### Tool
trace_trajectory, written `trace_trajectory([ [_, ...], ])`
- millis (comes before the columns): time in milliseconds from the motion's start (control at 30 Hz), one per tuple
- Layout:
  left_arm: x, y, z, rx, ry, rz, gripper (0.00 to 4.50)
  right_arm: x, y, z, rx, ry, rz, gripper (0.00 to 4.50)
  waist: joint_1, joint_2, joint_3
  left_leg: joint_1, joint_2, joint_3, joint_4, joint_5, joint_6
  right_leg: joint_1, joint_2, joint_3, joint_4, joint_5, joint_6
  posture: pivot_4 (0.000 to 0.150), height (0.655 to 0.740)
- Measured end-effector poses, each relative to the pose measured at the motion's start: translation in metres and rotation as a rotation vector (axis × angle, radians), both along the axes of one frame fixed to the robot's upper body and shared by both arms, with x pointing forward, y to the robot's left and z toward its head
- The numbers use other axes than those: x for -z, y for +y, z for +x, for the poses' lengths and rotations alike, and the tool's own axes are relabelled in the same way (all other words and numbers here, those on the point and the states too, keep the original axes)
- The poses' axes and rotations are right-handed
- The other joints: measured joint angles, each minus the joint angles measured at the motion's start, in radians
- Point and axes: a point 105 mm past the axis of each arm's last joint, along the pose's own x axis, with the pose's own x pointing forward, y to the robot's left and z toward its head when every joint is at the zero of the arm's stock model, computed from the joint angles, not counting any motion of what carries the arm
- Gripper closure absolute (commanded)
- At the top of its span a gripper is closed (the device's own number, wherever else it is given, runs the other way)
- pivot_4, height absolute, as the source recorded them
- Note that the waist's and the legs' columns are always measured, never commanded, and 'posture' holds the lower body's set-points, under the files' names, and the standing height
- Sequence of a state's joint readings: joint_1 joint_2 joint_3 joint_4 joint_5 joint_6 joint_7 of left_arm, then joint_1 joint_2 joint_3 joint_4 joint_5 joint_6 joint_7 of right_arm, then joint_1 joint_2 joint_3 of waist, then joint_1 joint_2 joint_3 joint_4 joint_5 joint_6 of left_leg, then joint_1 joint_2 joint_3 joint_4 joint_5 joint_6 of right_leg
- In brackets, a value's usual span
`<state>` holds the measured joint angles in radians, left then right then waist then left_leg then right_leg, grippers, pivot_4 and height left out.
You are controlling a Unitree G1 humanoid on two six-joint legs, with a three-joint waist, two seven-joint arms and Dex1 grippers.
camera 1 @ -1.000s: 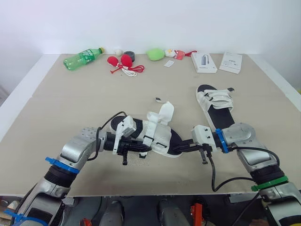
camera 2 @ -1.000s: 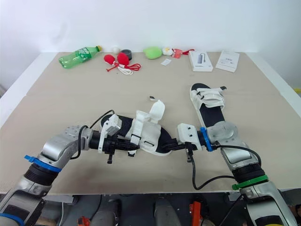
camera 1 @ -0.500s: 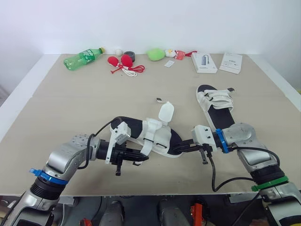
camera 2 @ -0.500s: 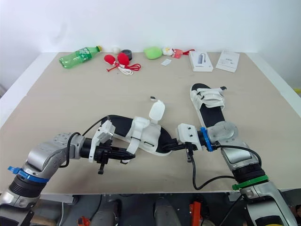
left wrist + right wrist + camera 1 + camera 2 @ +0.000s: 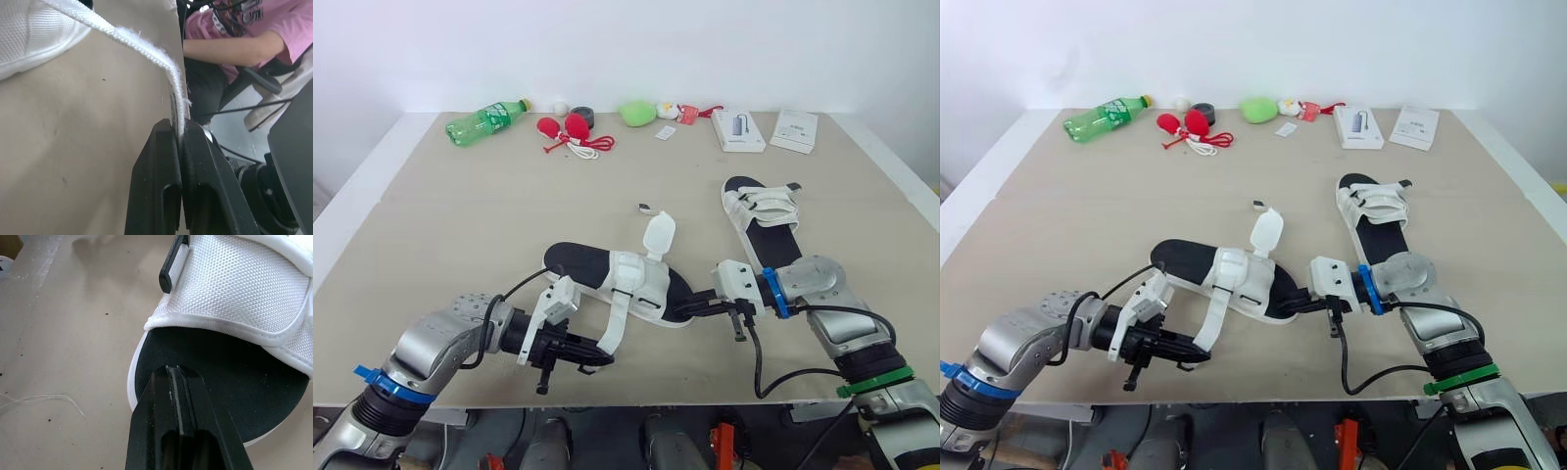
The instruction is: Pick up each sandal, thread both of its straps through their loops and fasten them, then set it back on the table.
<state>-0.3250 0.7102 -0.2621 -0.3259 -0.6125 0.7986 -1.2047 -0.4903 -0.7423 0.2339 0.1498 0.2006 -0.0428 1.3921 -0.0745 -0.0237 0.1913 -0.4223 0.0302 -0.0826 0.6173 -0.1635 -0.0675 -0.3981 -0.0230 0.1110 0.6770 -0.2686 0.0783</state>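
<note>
A white-strapped sandal with a black sole (image 5: 578, 262) lies flat at the table's middle front. One of its white straps (image 5: 617, 318) is drawn out toward the front edge, and my left gripper (image 5: 602, 354) is shut on its end; the left wrist view shows the strap (image 5: 146, 49) pinched between the fingertips. The other strap (image 5: 658, 235) stands up loose. My right gripper (image 5: 688, 309) is shut, its tips lying on the toe end of the insole (image 5: 220, 377). A second sandal (image 5: 762, 213) lies to the right, beyond my right arm.
Along the far edge lie a green bottle (image 5: 487, 118), red objects with a cord (image 5: 568, 129), a green lump (image 5: 636, 112), a white box (image 5: 738, 128) and a booklet (image 5: 794, 129). The left gripper hangs at the table's front edge (image 5: 636, 399). A person in pink (image 5: 244, 29) sits beyond.
My left gripper has drawn back from the sandal toward the front edge, pulling the strap out long. The sandal has settled flat. The right arm has not moved.
</note>
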Motion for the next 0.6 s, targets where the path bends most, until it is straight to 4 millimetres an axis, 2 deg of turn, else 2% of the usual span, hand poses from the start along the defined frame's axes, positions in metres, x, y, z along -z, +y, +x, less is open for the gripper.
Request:
trace_trajectory([
  [333, -0.0003, 0.0037, -0.0028, 0.027, -0.017, 0.022, 4.41, -0.0002, 0.0, 0.0009, -0.002, 0.0, -0.001, 4.5, 0.0, 0.0, 0.0, 0.0, 0.0, 0.0, 0.0, 0.0, 0.0, 0.0, 0.0, 0.0, 0.0, 0.0, 0.0, 0.15, 0.74],
  [367, -0.0005, 0.0044, -0.0026, 0.029, -0.025, 0.025, 3.85, -0.0002, 0.0, 0.0009, -0.003, 0.0, -0.001, 4.5, 0.0, 0.0, 0.0, 0.0, 0.0, 0.0, 0.0, 0.0, 0.0, 0.0, 0.0, 0.0, 0.0, 0.0, 0.0, 0.15, 0.74],
  [433, -0.0025, 0.0061, -0.0013, 0.047, -0.079, 0.028, 3.12, -0.0002, 0.0, 0.001, -0.003, 0.0, -0.001, 4.5, 0.0, 0.0, 0.0, 0.0, 0.0, 0.0, 0.0, 0.0, 0.0, 0.0, 0.0, 0.0, 0.0, 0.0, 0.0, 0.15, 0.74],
  [600, -0.0086, 0.0101, -0.0007, 0.119, -0.226, 0.04, 0.73, -0.0003, 0.0002, 0.0017, -0.006, 0.0, 0.0, 4.5, 0.0, 0.0, 0.0, 0.0, 0.0, 0.0, 0.0, 0.0, 0.0, 0.0, 0.0, 0.0, 0.0, 0.0, 0.0, 0.15, 0.74],
])
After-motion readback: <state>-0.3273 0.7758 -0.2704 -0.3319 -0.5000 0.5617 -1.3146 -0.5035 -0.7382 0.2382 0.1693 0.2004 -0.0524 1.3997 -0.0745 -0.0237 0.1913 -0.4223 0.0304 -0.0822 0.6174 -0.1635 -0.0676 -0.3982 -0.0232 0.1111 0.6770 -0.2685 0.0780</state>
